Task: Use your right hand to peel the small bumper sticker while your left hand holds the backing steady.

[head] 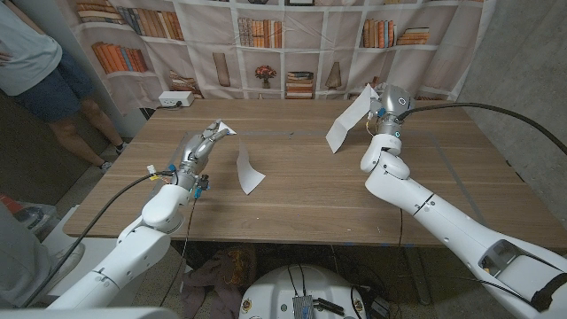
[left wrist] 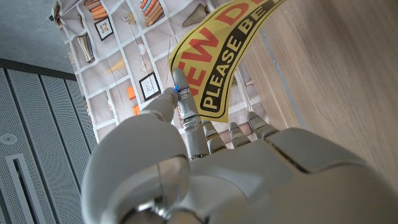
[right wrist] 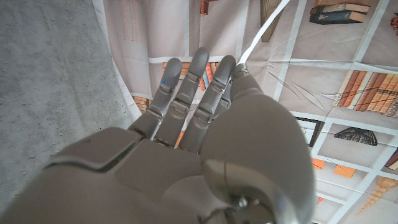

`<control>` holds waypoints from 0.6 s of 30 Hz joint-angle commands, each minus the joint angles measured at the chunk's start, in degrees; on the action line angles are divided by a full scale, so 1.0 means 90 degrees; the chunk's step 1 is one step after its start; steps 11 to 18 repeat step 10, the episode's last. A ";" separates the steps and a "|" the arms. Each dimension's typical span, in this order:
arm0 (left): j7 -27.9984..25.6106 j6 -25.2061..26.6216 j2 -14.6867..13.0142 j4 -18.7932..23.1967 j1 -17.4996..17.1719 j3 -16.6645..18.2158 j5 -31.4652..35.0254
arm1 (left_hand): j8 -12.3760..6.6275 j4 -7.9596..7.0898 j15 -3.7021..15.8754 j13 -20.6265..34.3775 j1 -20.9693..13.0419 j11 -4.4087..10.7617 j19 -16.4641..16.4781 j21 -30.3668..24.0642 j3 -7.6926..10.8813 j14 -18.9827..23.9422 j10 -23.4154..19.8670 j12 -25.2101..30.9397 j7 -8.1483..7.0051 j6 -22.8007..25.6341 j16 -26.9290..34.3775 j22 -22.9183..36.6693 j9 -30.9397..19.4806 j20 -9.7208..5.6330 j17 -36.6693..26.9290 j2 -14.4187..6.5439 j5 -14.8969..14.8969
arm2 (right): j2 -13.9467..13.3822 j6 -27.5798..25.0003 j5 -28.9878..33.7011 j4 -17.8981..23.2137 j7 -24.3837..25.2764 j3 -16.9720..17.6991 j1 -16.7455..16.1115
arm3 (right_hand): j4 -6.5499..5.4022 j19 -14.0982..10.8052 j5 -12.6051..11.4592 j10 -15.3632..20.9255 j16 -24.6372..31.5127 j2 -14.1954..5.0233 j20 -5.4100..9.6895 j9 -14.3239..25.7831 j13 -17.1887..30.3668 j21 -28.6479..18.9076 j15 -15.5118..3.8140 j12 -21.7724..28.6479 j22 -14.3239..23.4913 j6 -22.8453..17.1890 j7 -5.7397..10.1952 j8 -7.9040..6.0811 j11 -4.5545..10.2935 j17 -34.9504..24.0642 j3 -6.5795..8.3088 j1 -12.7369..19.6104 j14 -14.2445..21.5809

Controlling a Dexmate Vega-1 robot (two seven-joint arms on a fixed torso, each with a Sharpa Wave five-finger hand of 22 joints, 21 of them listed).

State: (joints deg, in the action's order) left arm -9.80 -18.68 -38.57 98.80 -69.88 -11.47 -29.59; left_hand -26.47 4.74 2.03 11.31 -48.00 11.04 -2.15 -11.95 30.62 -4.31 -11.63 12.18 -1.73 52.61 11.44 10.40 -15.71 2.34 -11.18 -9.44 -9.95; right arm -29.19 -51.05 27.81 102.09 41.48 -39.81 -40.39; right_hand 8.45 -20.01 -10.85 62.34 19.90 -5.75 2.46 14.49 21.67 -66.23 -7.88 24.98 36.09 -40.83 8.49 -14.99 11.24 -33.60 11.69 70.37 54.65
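Note:
My left hand (head: 197, 152) is lifted over the table's left part and pinches a small yellow bumper sticker (left wrist: 217, 56) with red letters and a black band. From the head view the sticker (head: 223, 131) shows its white side at the fingertips. In the left wrist view my left hand (left wrist: 236, 174) grips the sticker's lower edge. My right hand (head: 387, 106) is raised at the far right and holds a white sheet (head: 347, 122) that hangs down to its left. In the right wrist view that sheet (right wrist: 268, 23) runs up from between the thumb and fingers of my right hand (right wrist: 205, 137).
The rest of the sticker, curled and white, hangs from my left hand over the wooden table (head: 310, 204) between the hands. A white box (head: 175, 100) sits at the far left edge. A person (head: 40, 71) stands beyond the table's left corner. A bookshelf-print curtain hangs behind.

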 commanded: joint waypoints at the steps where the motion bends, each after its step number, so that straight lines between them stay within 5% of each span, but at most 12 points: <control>1: 0.0561 -0.0293 0.0036 -0.0390 0.0385 -0.0224 -0.0136 | 0.0013 -0.0009 0.0204 0.0009 0.0017 0.0025 -0.0011 0.0005 0.0041 -0.0055 -0.0027 -0.0004 -0.0008 0.0035 0.0000 0.0011 -0.0005 -0.0021 -0.0019 0.0032 0.0001 | 0.0072 -0.0008 0.0232 0.0174 -0.0062 -0.0309 0.0023 | -0.0003 0.0036 -0.0062 0.0049 -0.0003 0.0029 0.0869 0.0021 0.0033 -0.0019 -0.0671 -0.0013 0.0005 -0.0029 0.0052 0.0029 0.0016 -0.0022 0.0037 -0.0005 0.0058; 18: 0.0346 -0.0186 0.0035 -0.0218 0.0245 -0.0256 -0.0107 | 0.0011 -0.0004 0.0204 0.0009 0.0030 -0.0002 -0.0013 0.0005 0.0051 -0.0059 -0.0039 -0.0002 -0.0003 0.0053 -0.0001 0.0011 -0.0004 -0.0022 -0.0018 0.0035 0.0001 | 0.0208 0.0328 0.0180 -0.0158 -0.0082 -0.0333 0.0155 | 0.0000 0.0037 -0.0064 0.0052 -0.0011 0.0028 0.0874 0.0022 0.0036 -0.0027 -0.0671 -0.0019 -0.0017 -0.0030 0.0060 0.0031 0.0017 -0.0028 0.0042 -0.0002 0.0058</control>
